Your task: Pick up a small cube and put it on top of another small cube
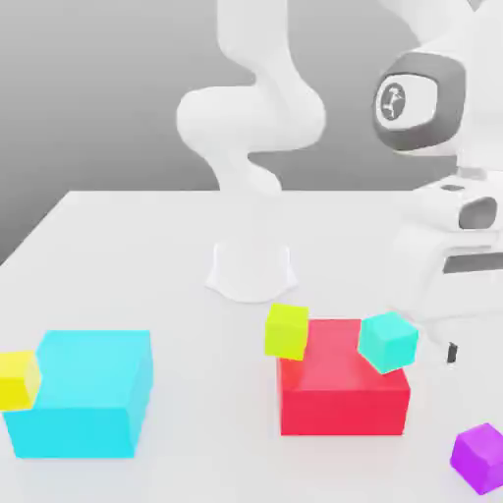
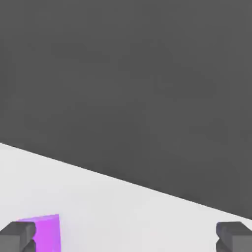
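Yellow small cube (image 1: 18,379) sits at the far edge of the exterior view's left, touching the corner of the big cyan block (image 1: 83,395), which rests flat on the white table (image 1: 128,255). Moving right, I see the white arm base (image 1: 251,270) standing mid-table, behind everything else. Next comes a lime-yellow small cube (image 1: 286,330), tilted, leaning against the upper left corner of the big red block (image 1: 343,389). A teal small cube (image 1: 388,341), also tilted, is at that block's upper right corner; I can't tell if it rests on it or just overlaps it from this angle. Further right the arm's wrist and hand housing (image 1: 462,246) hang low over the table, with a dark fingertip (image 1: 452,352) poking out below. At the exterior view's lower right, the small purple cube (image 1: 479,457) lies on the table by itself, apart from the red block and nearer the camera than the hand.

On my hand view, the gripper (image 2: 126,237) is spread wide: one dark finger (image 2: 17,236) at one edge, the other finger at the opposite edge, nothing between them but the purple cube and bare table. The purple cube (image 2: 45,232) shows just beside the first finger, inside the gap but not clamped. Dark grey backdrop beyond the table edge.
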You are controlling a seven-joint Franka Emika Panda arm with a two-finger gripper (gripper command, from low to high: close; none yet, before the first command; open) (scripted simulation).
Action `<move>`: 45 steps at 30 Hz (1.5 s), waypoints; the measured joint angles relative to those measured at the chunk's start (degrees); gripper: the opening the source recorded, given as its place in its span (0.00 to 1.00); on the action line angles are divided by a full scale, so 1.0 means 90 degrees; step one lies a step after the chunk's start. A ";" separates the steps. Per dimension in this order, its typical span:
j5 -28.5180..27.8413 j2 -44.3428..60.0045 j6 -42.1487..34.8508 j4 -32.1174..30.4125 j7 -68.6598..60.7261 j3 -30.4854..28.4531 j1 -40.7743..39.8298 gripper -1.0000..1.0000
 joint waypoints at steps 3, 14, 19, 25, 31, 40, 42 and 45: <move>-0.0066 0.0671 0.0199 0.0010 0.0129 0.0085 0.0221 0.50; -0.0556 0.2247 0.1094 0.0230 0.0571 -0.0265 0.0810 0.00; -0.0387 0.1956 0.0872 0.0159 0.0449 -0.0115 0.0699 0.00; -0.0086 0.0652 0.0161 -0.0460 -0.0176 0.0061 0.0287 0.00; 0.0145 -0.0706 -0.0297 -0.1336 -0.1060 -0.0083 -0.0146 0.00; 0.0930 -0.2809 -0.0931 -0.2673 -0.2711 -0.0664 -0.0279 0.00; 0.1106 -0.3270 -0.1076 -0.2968 -0.3079 -0.0856 -0.0252 0.00; 0.1347 -0.3957 -0.1297 -0.3411 -0.3615 -0.1171 -0.0187 0.00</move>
